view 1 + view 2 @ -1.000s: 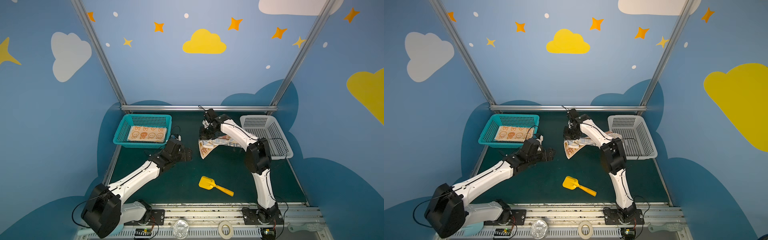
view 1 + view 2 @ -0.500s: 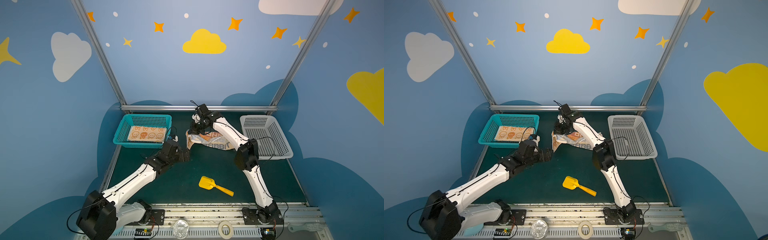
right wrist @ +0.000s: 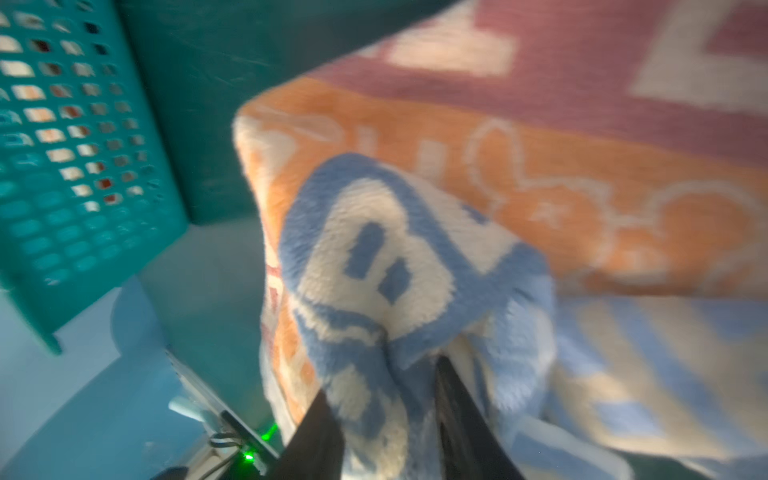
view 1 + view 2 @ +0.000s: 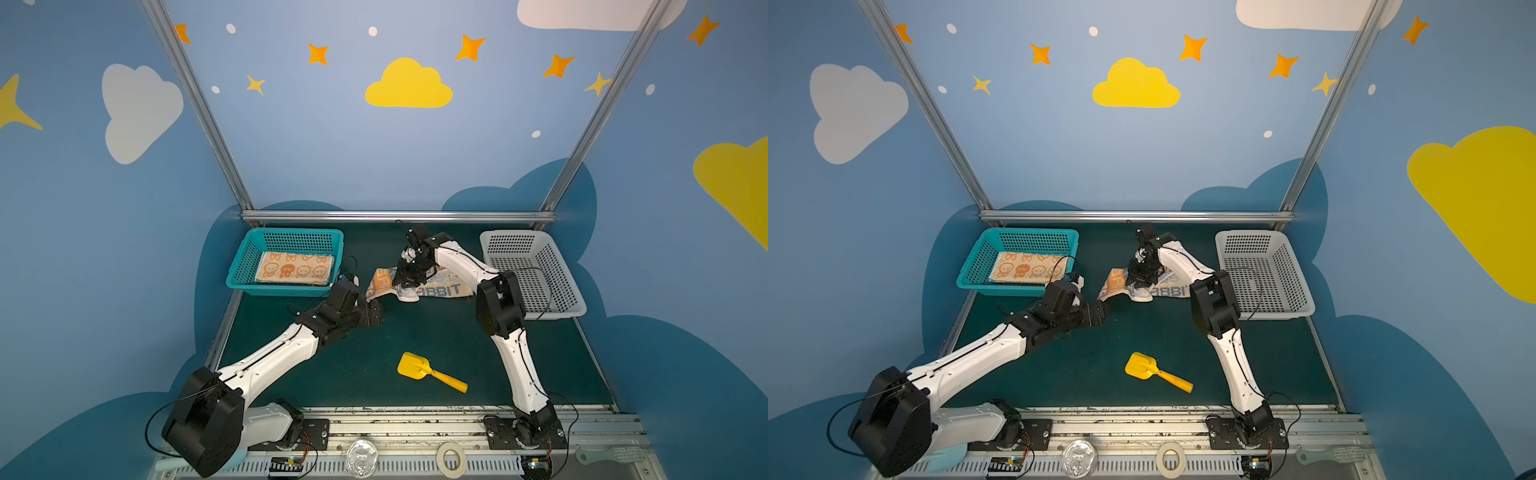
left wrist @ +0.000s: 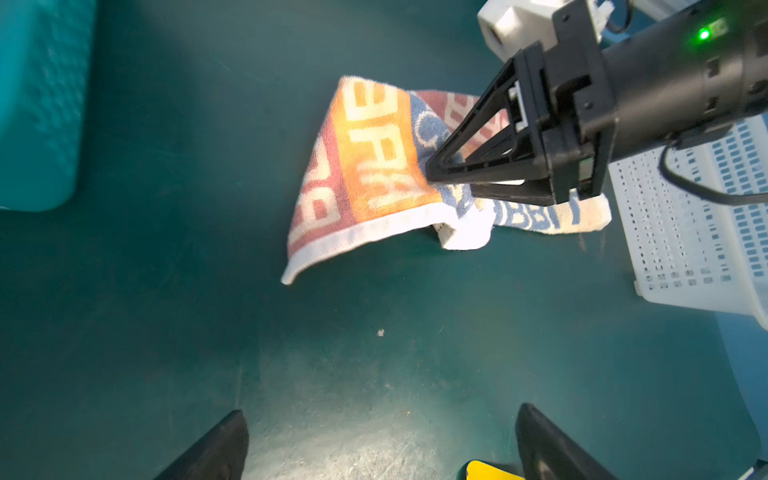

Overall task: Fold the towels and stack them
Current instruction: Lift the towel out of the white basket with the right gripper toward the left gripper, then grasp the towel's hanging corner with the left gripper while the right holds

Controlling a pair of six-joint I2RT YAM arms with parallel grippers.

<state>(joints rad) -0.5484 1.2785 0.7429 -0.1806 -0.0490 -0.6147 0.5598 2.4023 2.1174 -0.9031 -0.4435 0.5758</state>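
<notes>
Towel (image 4: 440,290) lies rumpled near the back edge of the bench (image 4: 332,374), long axis along that edge — right gripper (image 4: 401,285) on its fold, jaws partly apart, hold unclear; left gripper (image 4: 376,312), wide open and empty, just beside its left end.

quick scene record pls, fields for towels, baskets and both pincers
folded towel: flat in teal basket
loose towel: crumpled on green table between the baskets
white basket: empty
left pincer: open, near loose towel, not touching
right pincer: on loose towel, cloth between its fingers, grip unclear
yellow scoop: on table, near front
</notes>
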